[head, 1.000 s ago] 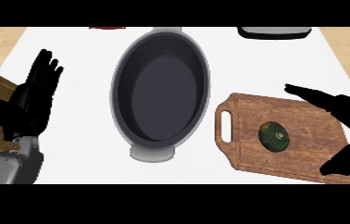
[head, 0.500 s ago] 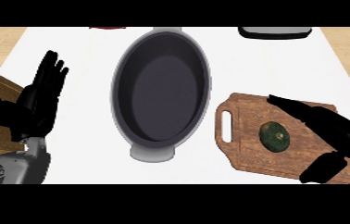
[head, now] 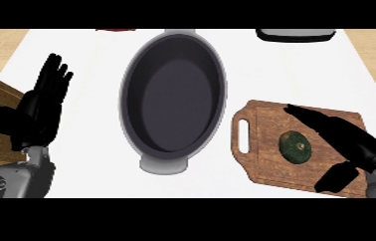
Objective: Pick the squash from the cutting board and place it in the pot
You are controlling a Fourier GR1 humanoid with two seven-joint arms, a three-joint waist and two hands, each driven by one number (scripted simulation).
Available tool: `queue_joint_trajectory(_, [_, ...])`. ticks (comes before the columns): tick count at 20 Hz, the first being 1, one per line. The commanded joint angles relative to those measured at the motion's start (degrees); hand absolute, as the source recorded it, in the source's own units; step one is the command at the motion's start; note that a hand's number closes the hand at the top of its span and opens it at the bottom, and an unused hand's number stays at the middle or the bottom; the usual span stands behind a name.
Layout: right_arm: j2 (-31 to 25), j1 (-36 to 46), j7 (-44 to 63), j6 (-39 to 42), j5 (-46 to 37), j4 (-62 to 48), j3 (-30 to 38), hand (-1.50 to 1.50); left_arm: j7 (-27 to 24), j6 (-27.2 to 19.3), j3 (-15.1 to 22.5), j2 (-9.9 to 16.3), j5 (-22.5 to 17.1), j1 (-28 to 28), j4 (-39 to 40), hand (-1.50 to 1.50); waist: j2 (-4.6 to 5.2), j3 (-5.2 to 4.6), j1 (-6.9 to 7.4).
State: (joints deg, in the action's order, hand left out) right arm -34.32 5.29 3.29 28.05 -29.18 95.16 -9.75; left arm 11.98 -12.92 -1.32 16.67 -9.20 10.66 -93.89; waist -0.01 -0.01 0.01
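Step in hand: the squash [head: 295, 146] is to be grasped; it is judged that the reach is under way and no grip has yet been made.
Squash: a small, dark green, round squash is seen lying on the cutting board [head: 264, 170], roughly in the board's middle, near the desk's right edge.
Cutting board: a brown wooden board with a handle slot on its left side is set at a slight tilt toward the desk's front right corner, just beside the pot [head: 136, 93] but not touching it.
Pot: a long oval grey pot with a dark inside is placed in the middle of the desk, with nothing seen in it.
Right hand: the right hand [head: 343, 138] is held over the board's right part, fingers stretched out and released, with the thumb spread below; the squash is flanked but not gripped.
Left hand: the left hand [head: 40, 108] is seen resting at the desk's left edge, fingers up and relaxed, holding nothing.
How it is done well: the fingers should be brought down on the squash's far side and the thumb on its near side before closing, so that the round body is not rolled away.
Risk: a glancing touch could, it is judged, send the squash across the board.
Afterwards: the lift should clear the pot's rim before release.
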Motion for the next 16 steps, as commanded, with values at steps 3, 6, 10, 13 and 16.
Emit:
queue_joint_trajectory(3, [4.23, 1.2, -5.64, -1.89, -6.51, -6.31, -0.01, -1.5, 1.19, 1.51, -1.77, -1.33, 0.91, 3.96, 3.28, 0.0, 0.05, 0.01, -0.07])
queue_joint_trajectory(6, [3.68, 0.48, -4.71, -0.12, -7.62, -5.61, 2.15, -1.5, 4.48, 0.4, -1.9, -1.3, 2.69, 6.62, 1.99, 0.0, 0.02, 0.01, -0.17])
queue_joint_trajectory(10, [6.72, 2.29, -5.55, -1.28, -11.76, -10.66, 2.26, -1.5, 3.08, 3.06, -2.56, -2.14, 2.28, 0.97, -0.85, 0.0, 0.0, 0.01, 0.08])
queue_joint_trajectory(13, [7.64, -0.81, -9.79, -4.52, -13.33, -11.97, 2.27, -1.5, -0.24, 4.07, -3.69, -2.64, 2.39, 0.09, 0.54, 0.0, 0.0, 0.01, 0.0])
queue_joint_trajectory(16, [6.17, 5.77, -13.05, -2.44, -16.04, -14.62, -1.06, 1.5, -0.35, 5.23, -4.15, -1.93, 1.98, 1.12, 2.76, 0.0, 0.08, 0.01, 0.27])
